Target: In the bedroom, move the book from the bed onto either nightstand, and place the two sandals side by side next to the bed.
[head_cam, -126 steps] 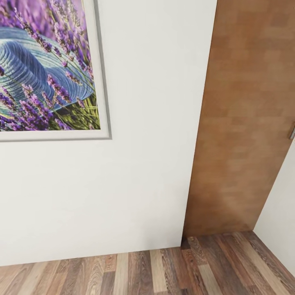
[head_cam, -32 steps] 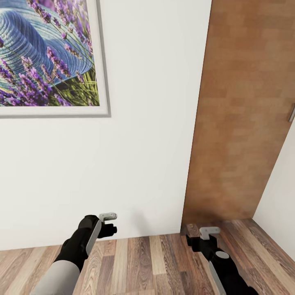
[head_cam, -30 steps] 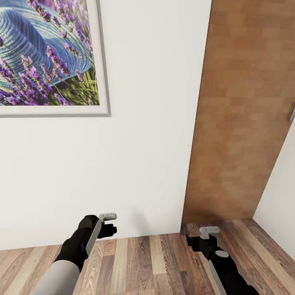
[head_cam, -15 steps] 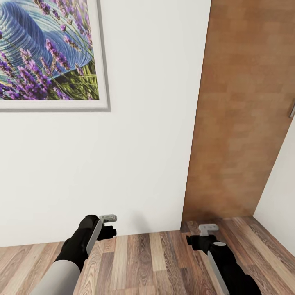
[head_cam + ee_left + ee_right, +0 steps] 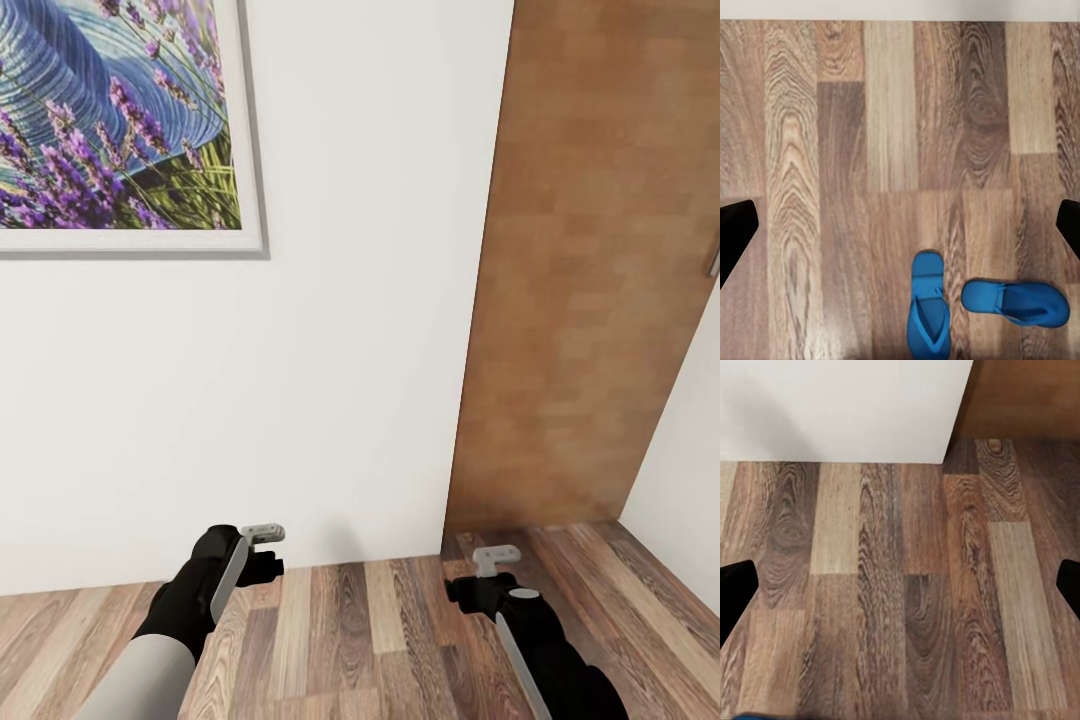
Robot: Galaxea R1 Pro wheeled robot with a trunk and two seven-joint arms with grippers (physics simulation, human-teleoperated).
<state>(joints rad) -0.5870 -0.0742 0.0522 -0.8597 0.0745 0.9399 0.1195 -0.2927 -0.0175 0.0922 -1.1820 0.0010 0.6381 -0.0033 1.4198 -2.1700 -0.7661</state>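
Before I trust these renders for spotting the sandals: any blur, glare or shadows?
Head view: even light, no glare, faint shadow at the brown wooden door base. Left wrist view: two bright blue flat sandals sharp on the floor. Right wrist view: planks slightly soft.

Matt white painted wall [image 5: 330, 330] meets a plank floor [image 5: 360, 640] of streaked, strongly grained wood in mixed brown and pale tones, low in sheen. Beside the wall, the door [image 5: 590, 260] shows a warm brown wood veneer, smooth and matt. The framed picture [image 5: 120, 110] carries a glossy print in a pale satin frame. On the floor, two sandals [image 5: 930, 311] [image 5: 1016, 301] look like smooth bright blue plastic or foam.
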